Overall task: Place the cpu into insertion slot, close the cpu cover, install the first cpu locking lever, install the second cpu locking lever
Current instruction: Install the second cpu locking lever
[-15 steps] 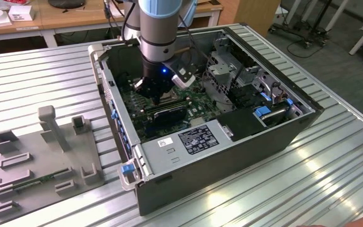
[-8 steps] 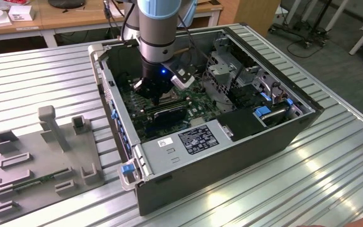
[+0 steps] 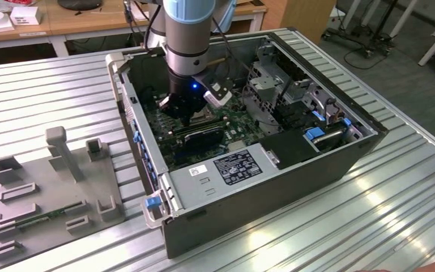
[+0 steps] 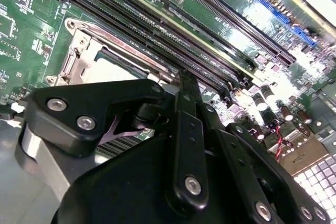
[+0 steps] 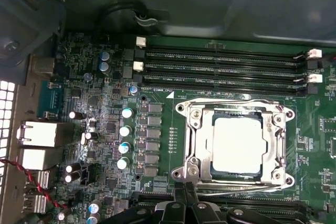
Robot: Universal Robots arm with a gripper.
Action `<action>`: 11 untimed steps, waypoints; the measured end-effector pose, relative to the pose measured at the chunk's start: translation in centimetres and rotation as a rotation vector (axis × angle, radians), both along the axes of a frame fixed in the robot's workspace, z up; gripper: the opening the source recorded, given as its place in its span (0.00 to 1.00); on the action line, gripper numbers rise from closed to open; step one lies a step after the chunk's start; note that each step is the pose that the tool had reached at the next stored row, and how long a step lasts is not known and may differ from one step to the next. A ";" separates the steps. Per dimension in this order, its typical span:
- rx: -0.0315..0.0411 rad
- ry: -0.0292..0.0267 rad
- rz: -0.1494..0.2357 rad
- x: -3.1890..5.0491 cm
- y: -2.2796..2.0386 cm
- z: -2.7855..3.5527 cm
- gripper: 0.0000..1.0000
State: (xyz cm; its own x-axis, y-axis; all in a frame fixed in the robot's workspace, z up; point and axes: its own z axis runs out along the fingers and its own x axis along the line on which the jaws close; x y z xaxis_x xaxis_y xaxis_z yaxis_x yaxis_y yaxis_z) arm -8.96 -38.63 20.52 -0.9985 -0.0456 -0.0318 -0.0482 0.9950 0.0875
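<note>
In the first wrist view the cpu sits in the insertion slot with the cpu cover shut flat around it. The gripper hovers just beside the socket's edge, its fingers pressed together and holding nothing, inside the open computer case.

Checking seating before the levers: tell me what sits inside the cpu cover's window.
Framed by the cpu cover, the cpu lies flat in the insertion slot. The contacts beneath are covered by the chip.
</note>
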 end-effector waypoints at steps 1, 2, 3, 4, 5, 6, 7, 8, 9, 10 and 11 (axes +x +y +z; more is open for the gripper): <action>-0.0001 0.0000 0.000 0.00 0.05 -0.03 0.10; -0.0001 0.0000 0.000 0.00 0.10 -0.07 0.10; -0.0001 0.0001 0.000 0.00 0.14 -0.10 0.10; 0.0000 0.0000 0.000 0.00 0.19 -0.15 0.10; -0.0001 0.0000 0.000 0.00 0.24 -0.20 0.10; 0.0000 0.0000 0.000 0.00 0.29 -0.25 0.10; -0.0002 0.0001 0.000 0.00 0.34 -0.31 0.10; -0.0002 0.0001 0.000 0.00 0.38 -0.36 0.10; -0.0002 0.0001 0.000 0.00 0.42 -0.40 0.10; -0.0002 0.0001 0.000 -0.01 0.46 -0.45 0.10; -0.0003 0.0002 0.000 -0.01 0.49 -0.48 0.10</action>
State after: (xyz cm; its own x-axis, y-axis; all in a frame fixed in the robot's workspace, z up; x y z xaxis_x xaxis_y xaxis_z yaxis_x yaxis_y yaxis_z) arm -8.97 -38.14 20.03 -0.9985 -0.0457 -0.0316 -0.0483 0.9950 0.0872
